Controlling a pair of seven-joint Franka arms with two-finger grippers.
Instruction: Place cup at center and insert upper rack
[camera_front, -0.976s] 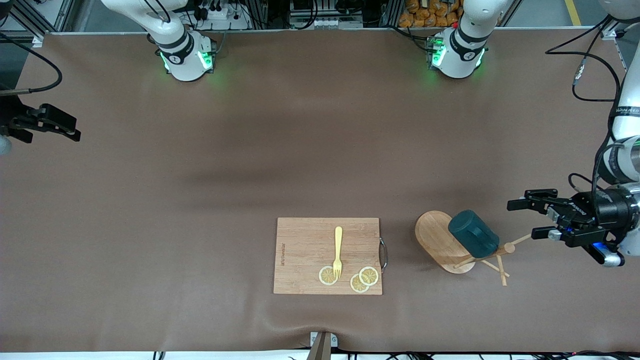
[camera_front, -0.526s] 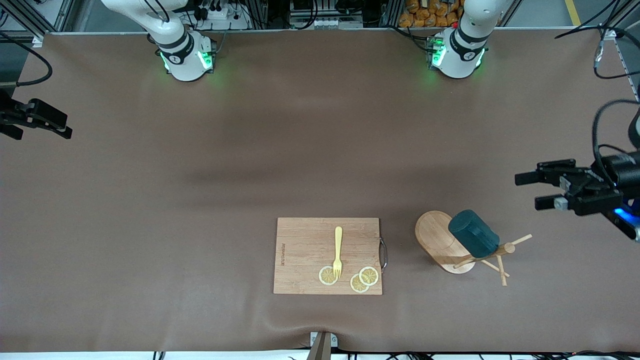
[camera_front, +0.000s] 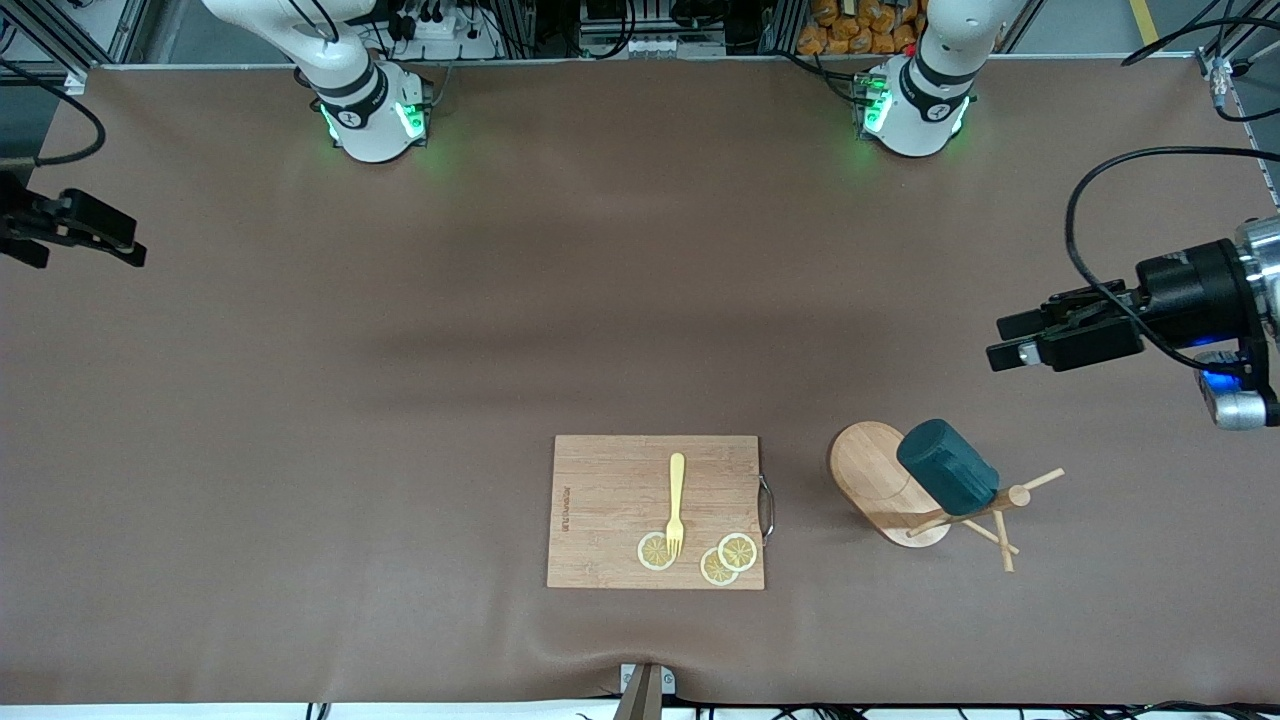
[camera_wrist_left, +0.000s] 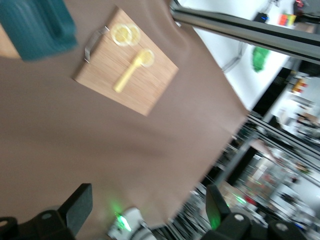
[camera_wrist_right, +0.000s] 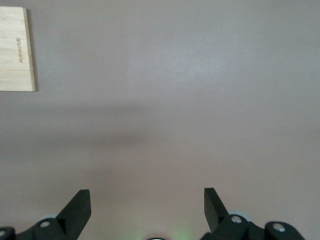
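The dark teal cup (camera_front: 947, 467) rests on the upper rack (camera_front: 873, 480), a light wooden mug tree that stands upright. The rack's post (camera_front: 985, 505) and thin pegs are toward the left arm's end of the table. My left gripper (camera_front: 1005, 342) hangs open over bare table at that end, apart from the cup and with nothing in it. The left wrist view shows the cup (camera_wrist_left: 35, 25) at the picture's corner and my left gripper (camera_wrist_left: 148, 210) open. At the right arm's end my right gripper (camera_front: 125, 245) waits; the right wrist view shows my right gripper (camera_wrist_right: 147, 207) open over bare table.
A rectangular wooden cutting board (camera_front: 600, 500) with a metal handle (camera_front: 768, 508) lies beside the rack, toward the right arm's end. On it are a yellow fork (camera_front: 677, 500) and three lemon slices (camera_front: 728, 558). A brown mat (camera_front: 500, 300) covers the table.
My left gripper has pulled up and away from the rack's pegs and turned, still open. My right gripper drifted slightly toward the table's edge. Cup and rack have not moved.
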